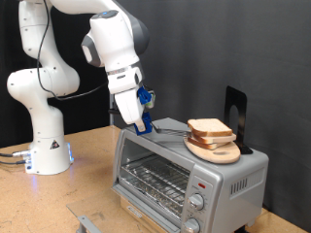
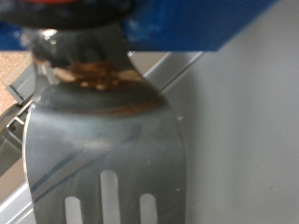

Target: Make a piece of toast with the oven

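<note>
Clamping a slotted spatula (image 2: 103, 140), fingers (image 1: 143, 118) above the oven (image 1: 190, 175), toast (image 1: 209, 129) on board (image 1: 216, 149) nearby.

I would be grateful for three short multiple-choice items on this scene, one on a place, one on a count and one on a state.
1. Where do the bread slices lie?
A. On the round board on top of the oven
B. Inside the oven on the wire rack
C. On the table beside the robot base

2. How many round knobs show on the oven's front?
A. One
B. Two
C. Four

3. What is the gripper doing?
A. Hanging empty
B. Holding a slice of bread
C. Holding a metal spatula

Answers: 1 A, the stack sits on the light-wood board on the oven's top. 2 B, two knobs stand one above the other at the exterior view's right end. 3 C, the wrist view shows the slotted blade running out from the fingers.
</note>
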You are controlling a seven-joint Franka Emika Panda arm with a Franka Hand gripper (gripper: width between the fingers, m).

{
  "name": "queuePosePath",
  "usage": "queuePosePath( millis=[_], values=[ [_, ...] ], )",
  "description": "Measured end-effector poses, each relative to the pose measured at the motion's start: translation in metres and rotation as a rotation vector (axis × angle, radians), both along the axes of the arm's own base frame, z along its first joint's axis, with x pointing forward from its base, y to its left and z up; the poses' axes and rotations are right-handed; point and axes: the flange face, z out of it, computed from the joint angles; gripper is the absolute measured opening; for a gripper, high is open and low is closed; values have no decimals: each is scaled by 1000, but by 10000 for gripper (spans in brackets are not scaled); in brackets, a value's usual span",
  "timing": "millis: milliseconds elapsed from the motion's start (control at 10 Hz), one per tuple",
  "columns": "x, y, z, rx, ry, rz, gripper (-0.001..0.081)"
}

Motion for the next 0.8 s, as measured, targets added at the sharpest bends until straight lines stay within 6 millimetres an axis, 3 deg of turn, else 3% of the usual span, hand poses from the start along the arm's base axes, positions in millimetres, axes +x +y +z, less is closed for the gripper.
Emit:
queuePosePath(
  millis=[800],
  values=[
    [-3,-4,22,24,-63,-26,384]
  ],
)
